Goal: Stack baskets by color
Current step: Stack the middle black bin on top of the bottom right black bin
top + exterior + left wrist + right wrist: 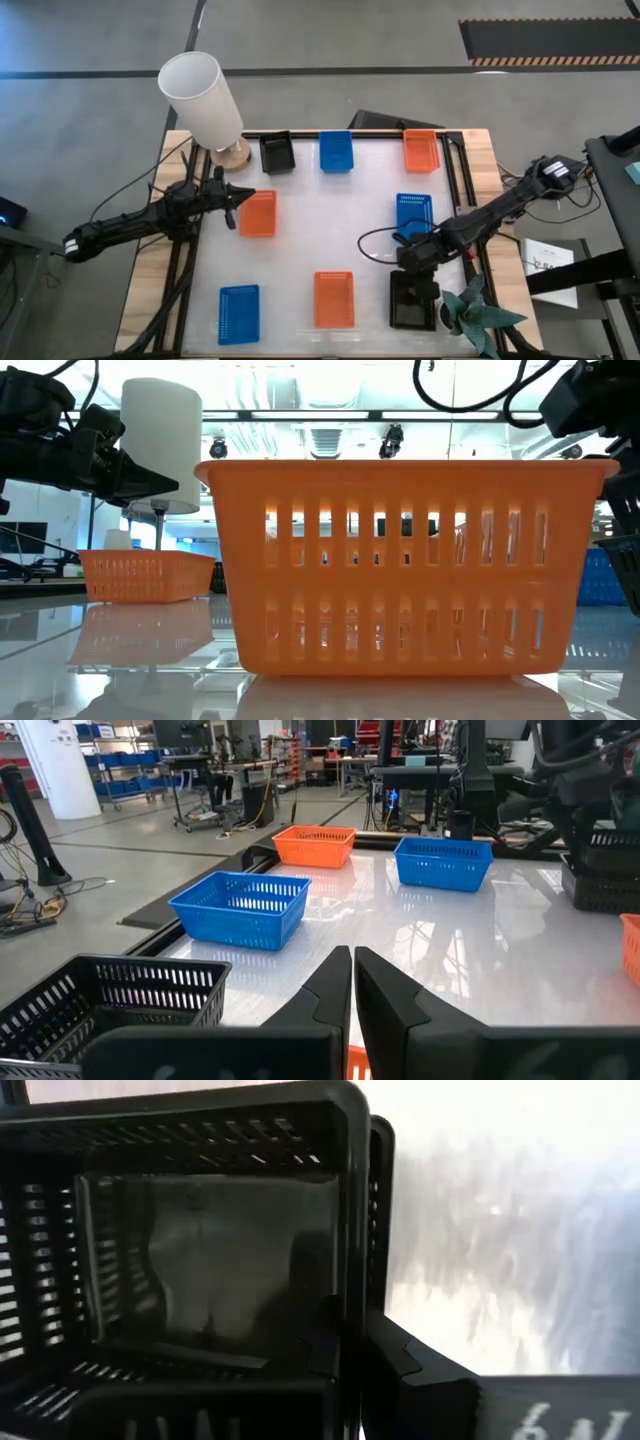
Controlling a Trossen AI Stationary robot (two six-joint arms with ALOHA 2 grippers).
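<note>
1. The right gripper (415, 268) hung over the near right part of the table (360, 235), its jaws pinched together on the thin wall of a black basket (200, 1260); the right wrist view showed a second black rim just behind the first, so two black baskets (413, 300) appeared already nested there, beside the green plant (478, 315).

2. The left gripper (236, 197) waited at the far left, jaws closed on nothing, just beside an orange basket (258, 213).

3. The remaining baskets lay well apart: a third black basket (277, 153), a blue basket (337, 151) and an orange one (421, 150) along the far edge, another blue basket (413, 212) at the right, and a blue one (239, 314) and an orange one (334, 299) along the near edge. A white lampshade (203, 98) stood at the far left corner.

4. The baskets looked light, stiff and thin-walled, likely to skid on the glossy tabletop. A pinch over one rim wall, as the right gripper had, seemed the surest hold; the slotted sides offered little flat surface for a grip.
</note>
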